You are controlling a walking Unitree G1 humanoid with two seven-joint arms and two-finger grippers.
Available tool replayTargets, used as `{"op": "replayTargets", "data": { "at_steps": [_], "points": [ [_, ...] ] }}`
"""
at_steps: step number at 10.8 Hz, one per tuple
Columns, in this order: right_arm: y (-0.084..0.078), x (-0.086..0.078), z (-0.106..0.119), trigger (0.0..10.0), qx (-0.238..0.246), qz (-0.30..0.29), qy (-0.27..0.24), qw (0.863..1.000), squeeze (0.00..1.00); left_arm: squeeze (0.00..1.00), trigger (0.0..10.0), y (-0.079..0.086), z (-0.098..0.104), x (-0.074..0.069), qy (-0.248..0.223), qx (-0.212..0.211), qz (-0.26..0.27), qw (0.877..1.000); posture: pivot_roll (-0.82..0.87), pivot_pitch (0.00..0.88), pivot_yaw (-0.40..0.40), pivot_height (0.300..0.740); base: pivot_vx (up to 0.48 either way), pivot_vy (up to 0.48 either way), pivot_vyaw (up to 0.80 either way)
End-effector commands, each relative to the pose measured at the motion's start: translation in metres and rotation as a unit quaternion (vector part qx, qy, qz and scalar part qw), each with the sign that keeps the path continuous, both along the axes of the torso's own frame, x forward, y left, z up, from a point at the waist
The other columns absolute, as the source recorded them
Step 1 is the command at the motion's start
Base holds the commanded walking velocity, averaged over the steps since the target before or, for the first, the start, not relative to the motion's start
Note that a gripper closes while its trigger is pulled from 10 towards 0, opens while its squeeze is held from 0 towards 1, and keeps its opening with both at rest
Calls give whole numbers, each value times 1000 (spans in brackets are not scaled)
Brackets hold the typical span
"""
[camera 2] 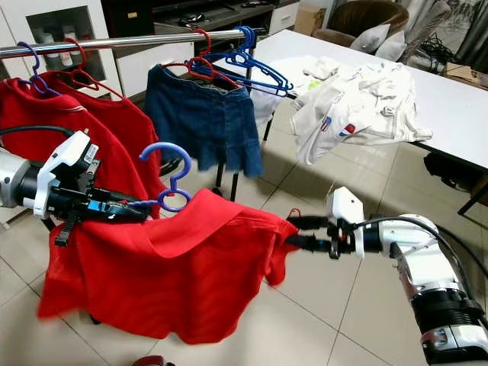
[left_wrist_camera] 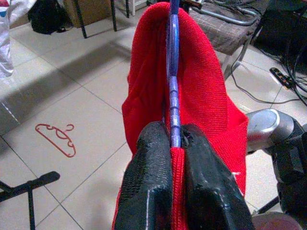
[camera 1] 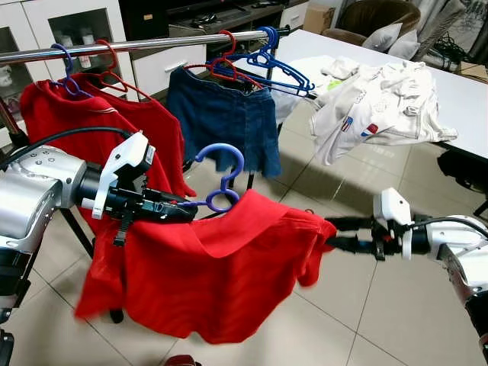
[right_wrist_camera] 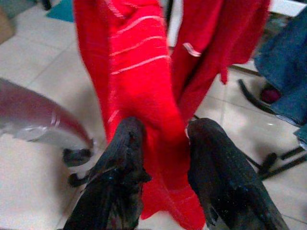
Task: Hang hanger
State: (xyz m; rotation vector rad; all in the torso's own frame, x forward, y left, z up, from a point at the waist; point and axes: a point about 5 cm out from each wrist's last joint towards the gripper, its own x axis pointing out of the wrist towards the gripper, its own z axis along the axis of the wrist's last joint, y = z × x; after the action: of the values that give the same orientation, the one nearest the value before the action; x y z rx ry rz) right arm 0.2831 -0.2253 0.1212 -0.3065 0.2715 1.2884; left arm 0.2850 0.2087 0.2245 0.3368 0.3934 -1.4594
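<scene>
The right pincer [right_wrist_camera: 163, 143] has red cloth [right_wrist_camera: 144, 100] between its two black fingers [right_wrist_camera: 120, 163], which stand apart on either side of the fabric. White stripes cross the cloth. A silver arm [right_wrist_camera: 38, 120] shows over the tiled floor [right_wrist_camera: 43, 62]; denim [right_wrist_camera: 283, 62] hangs nearby.

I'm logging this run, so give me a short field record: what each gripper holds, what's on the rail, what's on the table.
left gripper: shut on blue hanger with red shirt on it
right gripper: fingers either side of the shirt's end
rail: two red garments, denim skirt, empty hangers
table: white clothes
floor: a red hanger
</scene>
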Motion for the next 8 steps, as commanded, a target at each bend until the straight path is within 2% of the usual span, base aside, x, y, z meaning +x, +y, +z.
{"op": "replayTargets", "data": {
  "at_steps": [1, 2, 4, 8],
  "points": [
    [-1, -1, 1, 5373, -4, 15, 5, 1000, 0, 0, 0, -5, 3, -2, -3, -3, -18, 1000, 95, 0, -76, 740, 0, 0, 0],
    [-1, -2, 0, 0, 0, 23, 25, 999, 0, 0, 0, -5, 4, -1, -5, -4, -17, 1000, 96, 0, -76, 740, 0, 0, 0],
    [-2, -5, -6, 0, -15, 26, 51, 998, 0, 0, 0, -4, 5, 0, -7, -6, -14, 1000, 98, 0, -76, 740, 0, 0, 0],
    [-3, -5, -7, 0, -6, 22, 65, 998, 0, 0, 0, -2, 6, 1, -8, -4, -11, 1000, 98, 0, -71, 740, 0, 0, 0]
  ]
}}
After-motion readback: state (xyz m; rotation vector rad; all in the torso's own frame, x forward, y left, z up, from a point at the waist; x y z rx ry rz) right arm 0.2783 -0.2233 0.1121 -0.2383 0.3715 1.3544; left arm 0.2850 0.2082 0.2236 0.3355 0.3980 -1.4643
